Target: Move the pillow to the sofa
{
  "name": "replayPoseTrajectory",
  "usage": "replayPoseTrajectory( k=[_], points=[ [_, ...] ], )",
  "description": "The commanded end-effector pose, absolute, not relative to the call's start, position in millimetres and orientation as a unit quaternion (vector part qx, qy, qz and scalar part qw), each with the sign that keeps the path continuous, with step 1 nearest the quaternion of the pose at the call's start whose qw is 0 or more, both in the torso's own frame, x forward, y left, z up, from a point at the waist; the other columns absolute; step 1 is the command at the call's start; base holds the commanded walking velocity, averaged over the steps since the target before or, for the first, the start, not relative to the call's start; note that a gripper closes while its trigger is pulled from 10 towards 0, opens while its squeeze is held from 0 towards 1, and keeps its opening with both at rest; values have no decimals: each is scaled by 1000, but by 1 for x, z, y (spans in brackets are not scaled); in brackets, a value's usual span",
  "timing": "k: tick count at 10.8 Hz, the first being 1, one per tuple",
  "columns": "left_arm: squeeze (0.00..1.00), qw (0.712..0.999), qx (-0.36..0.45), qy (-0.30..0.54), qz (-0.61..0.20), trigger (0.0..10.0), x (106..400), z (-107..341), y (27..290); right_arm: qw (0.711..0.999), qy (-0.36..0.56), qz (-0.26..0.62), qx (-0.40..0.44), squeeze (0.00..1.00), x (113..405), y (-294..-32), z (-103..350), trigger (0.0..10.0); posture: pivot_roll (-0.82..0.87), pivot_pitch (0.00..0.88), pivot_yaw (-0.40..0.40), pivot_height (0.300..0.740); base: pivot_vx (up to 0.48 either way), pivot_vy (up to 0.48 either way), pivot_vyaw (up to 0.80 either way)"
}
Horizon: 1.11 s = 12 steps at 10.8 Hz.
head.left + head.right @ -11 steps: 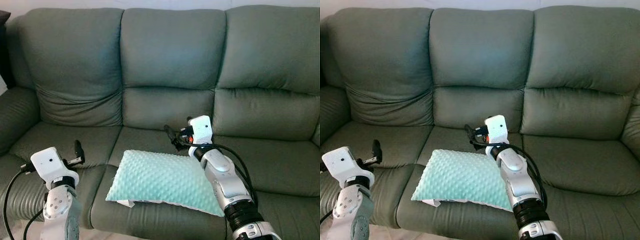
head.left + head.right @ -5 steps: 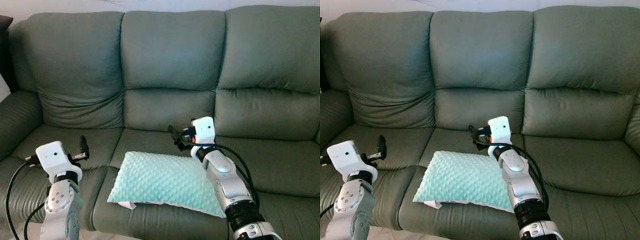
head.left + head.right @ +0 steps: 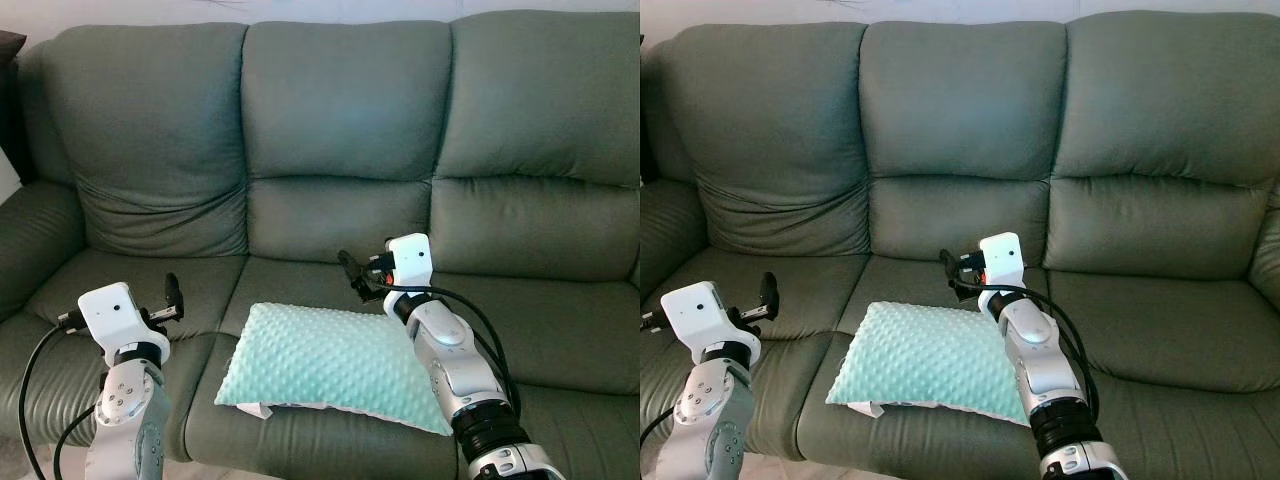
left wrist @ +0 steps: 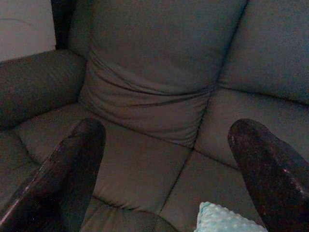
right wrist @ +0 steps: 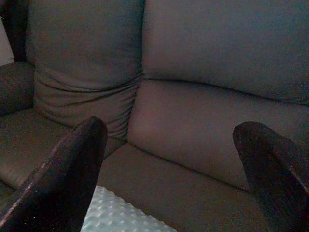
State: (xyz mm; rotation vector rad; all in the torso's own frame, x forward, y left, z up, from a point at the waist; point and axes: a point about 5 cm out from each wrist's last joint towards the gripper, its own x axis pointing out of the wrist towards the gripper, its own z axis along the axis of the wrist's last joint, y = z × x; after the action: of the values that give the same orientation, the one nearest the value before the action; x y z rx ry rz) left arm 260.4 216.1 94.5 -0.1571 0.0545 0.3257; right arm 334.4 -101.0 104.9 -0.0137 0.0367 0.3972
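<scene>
Low in the middle of my head view lies the pillow (image 3: 325, 367), mint green with a dimpled bubble texture, flat on the grey-green sofa (image 3: 340, 110), on its middle seat cushion near the front edge, slightly askew.

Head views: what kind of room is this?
Most likely a home living room: a grey-green three-seat sofa against a pale wall, with a mint dotted pillow lying on its middle seat.

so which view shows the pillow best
The left eye view: the whole mint pillow lies flat on the sofa's middle seat. The right eye view matches it; each wrist view catches just a corner.
</scene>
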Motion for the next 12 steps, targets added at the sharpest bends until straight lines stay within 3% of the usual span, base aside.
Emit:
replayPoseTrajectory(
  k=[1, 12],
  points=[
    [0, 983, -73, 23, 166, 10000, 261, 99, 219, 981, 23, 194, -4, 0, 336, -102, 105, 10000, -180, 12, 91, 740, 0, 0, 0],
    [0, 983, -71, 31, 164, 10000, 263, 98, 218, 982, 22, 187, -1, 0, 338, -102, 107, 10000, -182, 16, 98, 740, -265, 0, 0]
  ],
)
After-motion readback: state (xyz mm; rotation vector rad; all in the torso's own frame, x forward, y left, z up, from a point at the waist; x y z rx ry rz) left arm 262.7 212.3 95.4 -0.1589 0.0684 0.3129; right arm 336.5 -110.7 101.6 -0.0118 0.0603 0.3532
